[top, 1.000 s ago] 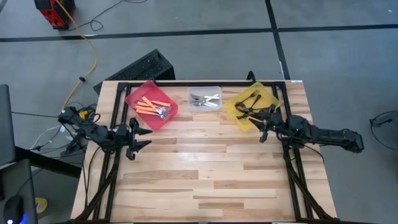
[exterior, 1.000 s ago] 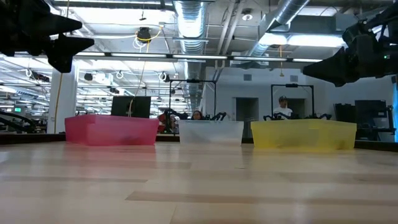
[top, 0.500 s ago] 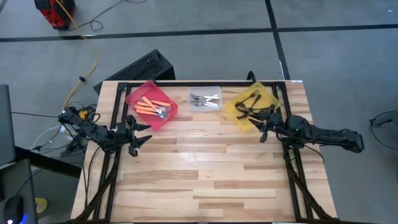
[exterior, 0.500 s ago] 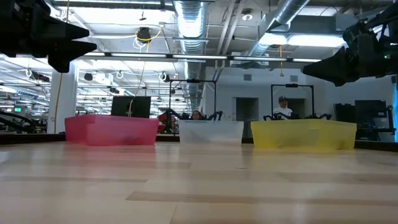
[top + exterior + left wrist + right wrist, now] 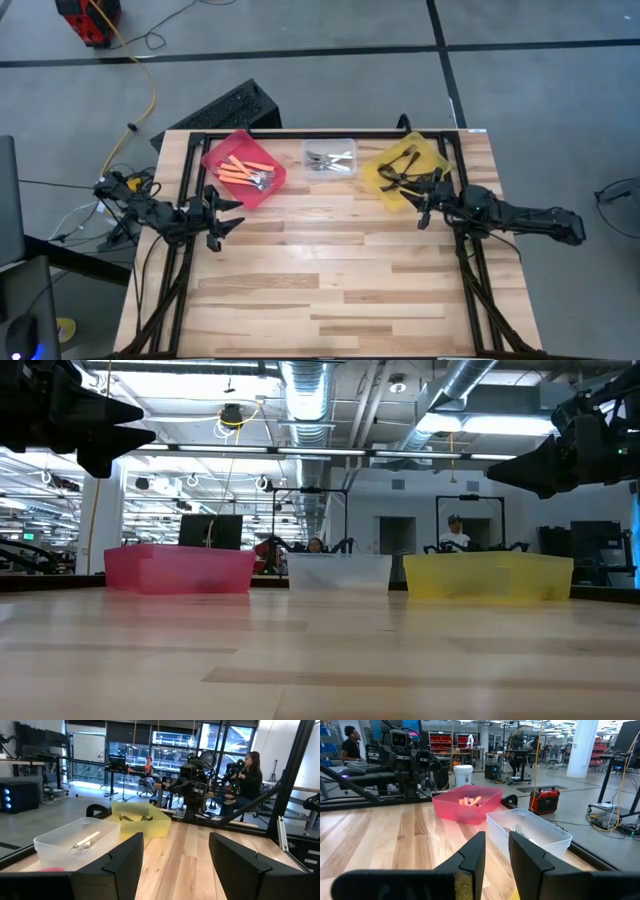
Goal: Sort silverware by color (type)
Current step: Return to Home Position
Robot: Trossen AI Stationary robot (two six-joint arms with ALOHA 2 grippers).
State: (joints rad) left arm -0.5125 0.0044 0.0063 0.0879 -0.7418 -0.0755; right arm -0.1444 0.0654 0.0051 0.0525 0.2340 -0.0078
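All the forks lie in 3 bins along the far edge of the desk (image 5: 330,280). The orange-handled forks (image 5: 245,170) are in the red bin (image 5: 212,158), their long axes slanting across it, with the silver heads toward its near right side. The silver forks (image 5: 330,159) lie in the clear bin (image 5: 330,141), roughly parallel to the desk's far edge. The black forks (image 5: 400,170) sit tangled in the yellow bin (image 5: 435,150), pointing various ways. The left gripper (image 5: 238,215) hangs above the desk's left edge near the red bin, its fingers (image 5: 125,860) about half open and empty. The right gripper (image 5: 422,205) hangs just beside the yellow bin, its fingers (image 5: 472,855) a narrow gap apart, holding nothing.
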